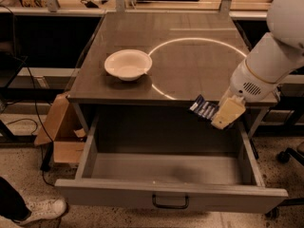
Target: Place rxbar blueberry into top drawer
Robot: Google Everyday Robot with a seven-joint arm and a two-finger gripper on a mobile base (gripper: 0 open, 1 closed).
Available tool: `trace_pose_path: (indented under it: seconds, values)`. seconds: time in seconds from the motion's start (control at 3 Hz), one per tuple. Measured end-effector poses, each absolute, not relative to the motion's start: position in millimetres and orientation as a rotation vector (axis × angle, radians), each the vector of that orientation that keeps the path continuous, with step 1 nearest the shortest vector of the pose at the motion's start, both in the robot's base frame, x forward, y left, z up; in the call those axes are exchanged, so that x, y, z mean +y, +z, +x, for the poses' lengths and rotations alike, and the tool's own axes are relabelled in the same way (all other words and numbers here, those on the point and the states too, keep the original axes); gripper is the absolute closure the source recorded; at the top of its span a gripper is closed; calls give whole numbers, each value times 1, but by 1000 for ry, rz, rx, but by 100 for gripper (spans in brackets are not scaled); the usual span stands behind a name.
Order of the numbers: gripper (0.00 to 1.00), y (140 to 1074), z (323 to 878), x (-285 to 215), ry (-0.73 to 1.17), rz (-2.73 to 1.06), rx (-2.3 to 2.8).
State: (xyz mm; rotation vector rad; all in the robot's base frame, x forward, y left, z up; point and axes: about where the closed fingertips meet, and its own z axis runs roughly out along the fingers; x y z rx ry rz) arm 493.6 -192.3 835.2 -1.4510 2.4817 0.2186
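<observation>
The robot holds a snack bar over an open drawer.

The gripper (217, 117) is closed on the rxbar blueberry (204, 107), pinching it by one end so the rest sticks out to the side. It hangs in the air just past the front edge of the table (190, 65), above the back right part of the top drawer (118, 196). The drawer is pulled far out, likely so the bar can drop straight in. There is one bar, one white bowl (127, 64) on the table, one open drawer with one dark handle (170, 202), one cardboard box (61, 132) and one white shoe (40, 209) on the floor.
</observation>
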Motion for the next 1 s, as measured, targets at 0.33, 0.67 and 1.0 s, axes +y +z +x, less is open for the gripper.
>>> trace_pose_path:
  seconds: [0.33, 0.67, 1.0]
  values:
    - [100, 789, 467, -187, 264, -1445, 2519]
    - [100, 784, 465, -186, 270, -1434, 2531]
    - [100, 763, 460, -179, 302, -1378, 2584]
